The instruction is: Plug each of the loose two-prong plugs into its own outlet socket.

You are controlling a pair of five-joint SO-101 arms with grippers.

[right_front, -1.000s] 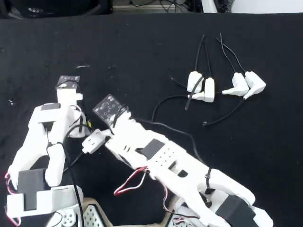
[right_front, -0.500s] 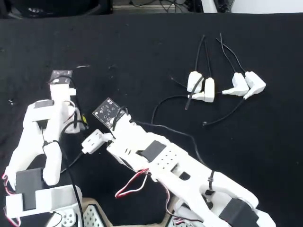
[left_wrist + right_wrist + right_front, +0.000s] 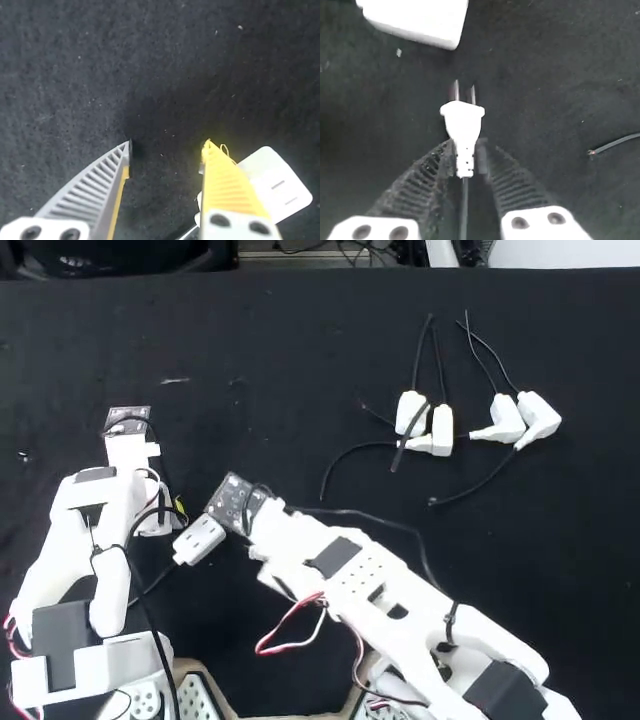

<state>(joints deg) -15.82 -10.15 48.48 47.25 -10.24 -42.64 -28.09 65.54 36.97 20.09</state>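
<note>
1 plug is between the right pincer's loosening fingers, prongs facing the socket; the left pincer gapes wide.

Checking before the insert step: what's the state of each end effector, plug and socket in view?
Left end effector: open, empty, socket block beside it.
Right end effector: opening around the plug.
Plug: being let go, prongs aimed at the socket block, not yet inserted.
Socket block: lying on the table, no plug in it.
Two far white pairs: on the table, pieces touching; mated or not, cannot tell.
</note>
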